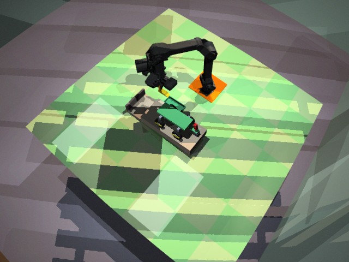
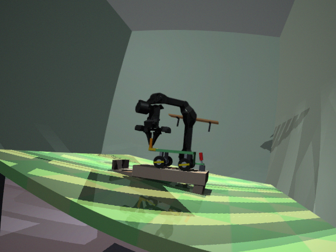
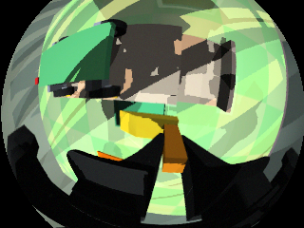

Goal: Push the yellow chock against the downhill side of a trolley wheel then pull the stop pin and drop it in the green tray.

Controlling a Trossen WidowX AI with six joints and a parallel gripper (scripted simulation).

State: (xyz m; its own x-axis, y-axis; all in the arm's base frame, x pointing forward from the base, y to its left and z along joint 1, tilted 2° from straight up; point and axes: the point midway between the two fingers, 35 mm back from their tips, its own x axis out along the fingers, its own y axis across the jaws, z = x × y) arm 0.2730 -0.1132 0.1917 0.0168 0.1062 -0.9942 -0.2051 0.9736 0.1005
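Jaws [image 1: 159,87] [image 2: 151,145]: pinched onto the chock's orange handle [image 2: 150,143] [image 3: 175,147], and that upright is the right place to grab it imo
Chock [image 1: 163,91] [image 2: 152,149] [image 3: 142,124]: up in the air off the ramp's tray side, probably light and stiff; the rubber base should grip, but a narrow handle could twist if the base gets shoved off-centre
Green tray [image 1: 174,103] [image 3: 142,108]: beside the ramp; top view shows it plainly, exterior doesn't
Trolley [image 1: 176,118] [image 2: 175,151] [image 3: 76,54]: on the ramp [image 1: 187,146] [image 2: 169,173] [image 3: 147,62], likely rolls easy, so nudge gently
Stop pin [image 1: 195,126] [image 2: 200,156] [image 3: 37,81]: red head upright at the uphill end in exterior, barely a speck in wrist; take it by the head, pull straight
Wrist vs exterior: wrist shows the handle between both fingers; exterior makes the chock look like it touches the trolley, can't confirm contact
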